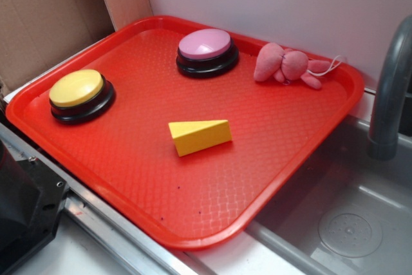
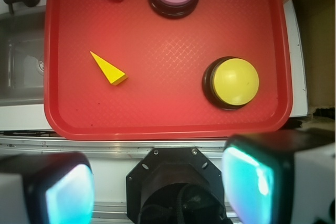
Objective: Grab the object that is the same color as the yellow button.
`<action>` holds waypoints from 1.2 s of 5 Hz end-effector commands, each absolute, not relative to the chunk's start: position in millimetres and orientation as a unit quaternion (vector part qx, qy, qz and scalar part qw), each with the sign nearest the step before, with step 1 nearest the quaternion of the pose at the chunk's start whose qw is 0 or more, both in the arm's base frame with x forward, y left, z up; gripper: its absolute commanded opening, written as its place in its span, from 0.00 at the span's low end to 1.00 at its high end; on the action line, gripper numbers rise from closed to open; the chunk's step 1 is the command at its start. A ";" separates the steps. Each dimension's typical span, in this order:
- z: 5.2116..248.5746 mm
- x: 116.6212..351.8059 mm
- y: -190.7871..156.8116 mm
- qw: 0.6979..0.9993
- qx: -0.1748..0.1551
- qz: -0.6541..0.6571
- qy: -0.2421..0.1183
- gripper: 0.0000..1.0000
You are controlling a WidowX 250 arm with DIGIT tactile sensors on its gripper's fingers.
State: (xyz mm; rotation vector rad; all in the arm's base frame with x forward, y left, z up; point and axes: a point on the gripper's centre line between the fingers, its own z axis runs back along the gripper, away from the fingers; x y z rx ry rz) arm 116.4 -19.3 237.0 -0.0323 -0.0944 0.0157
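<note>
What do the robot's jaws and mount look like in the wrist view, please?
The gripper has two blocky jaws with pale grey or white shells and glossy inner faces that reflect cyan. Between them sits a black, roughly octagonal mount with small screws. No cables or markings can be made out.

Both views bright, evenly lit from above. Soft short shadows under wedge [image 1: 199,136] and buttons. Mild sheen on red tray [image 1: 193,236]. Wrist view: claw fingers [image 2: 68,192] blurred, glowing cyan; slight edge distortion.
</note>
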 end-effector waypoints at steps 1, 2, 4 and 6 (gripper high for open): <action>237.0 116.4 -19.3 0.999 -0.016 0.008 -0.047 1.00; 209.4 144.6 -19.0 0.999 0.005 -0.049 -0.013 1.00; 135.3 197.9 -42.3 0.983 0.028 -0.176 -0.050 1.00; 84.3 210.1 -69.4 0.967 -0.035 -0.247 -0.057 1.00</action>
